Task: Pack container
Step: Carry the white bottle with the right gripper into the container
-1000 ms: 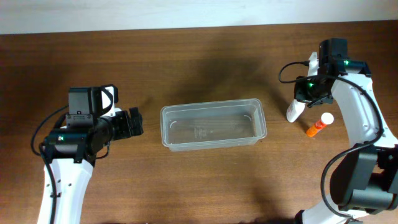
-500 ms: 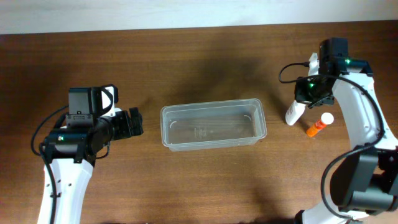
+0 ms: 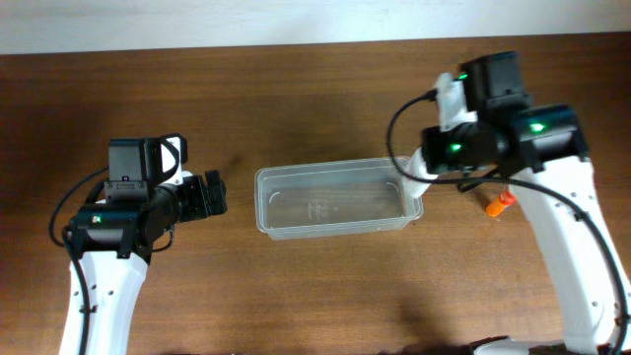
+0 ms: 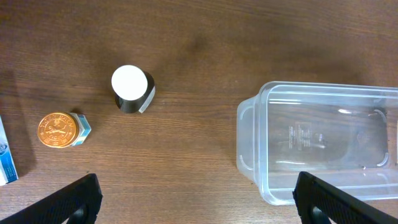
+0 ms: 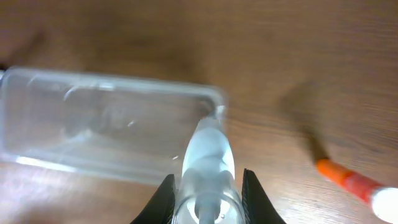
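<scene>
Your left gripper (image 4: 196, 190) hangs idle with its fingers wide apart and nothing between them. Ahead of it, toward the finger on the wrist view's left side, three loose items wait on the table: a black bottle with a white cap (image 4: 132, 89), a small gold-lidded jar (image 4: 61, 129) and, at the very edge of the view, the corner of a white-and-blue box (image 4: 5, 155). Ahead of its other finger sits the container (image 3: 335, 168), which looks empty: nothing is packed yet.

Your right gripper (image 5: 208, 186) is clamped on a white bottle (image 5: 208, 149), with the container's right end directly below and ahead of its fingers, so this first item looks close to release; I'd judge it is not down in the tub yet. An orange tube with a white cap (image 5: 354, 183) lies on the table off to that gripper's side, apart from the container.

So one item is in hand, at least four remain, and the task has barely begun.
</scene>
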You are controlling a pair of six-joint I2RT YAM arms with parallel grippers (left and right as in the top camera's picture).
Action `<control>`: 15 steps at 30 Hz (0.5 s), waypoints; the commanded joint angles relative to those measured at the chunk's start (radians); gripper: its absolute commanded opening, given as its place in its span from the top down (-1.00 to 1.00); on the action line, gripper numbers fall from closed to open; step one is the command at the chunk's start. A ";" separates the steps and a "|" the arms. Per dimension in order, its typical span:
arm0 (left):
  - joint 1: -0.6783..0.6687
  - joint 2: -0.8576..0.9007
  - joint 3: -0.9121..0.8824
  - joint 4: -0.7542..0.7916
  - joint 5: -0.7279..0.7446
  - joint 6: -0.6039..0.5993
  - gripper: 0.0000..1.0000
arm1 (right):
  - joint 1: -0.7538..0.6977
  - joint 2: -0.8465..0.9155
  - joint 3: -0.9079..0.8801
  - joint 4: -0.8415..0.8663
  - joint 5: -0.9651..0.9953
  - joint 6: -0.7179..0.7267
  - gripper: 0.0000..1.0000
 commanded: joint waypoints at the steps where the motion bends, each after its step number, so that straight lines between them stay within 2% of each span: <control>1: -0.003 0.003 0.023 0.001 -0.011 -0.009 -0.99 | 0.068 0.040 -0.022 0.013 -0.006 0.016 0.92; 15: -0.003 0.003 0.023 -0.003 -0.011 -0.008 -0.99 | 0.087 0.287 -0.052 0.121 0.055 0.042 0.92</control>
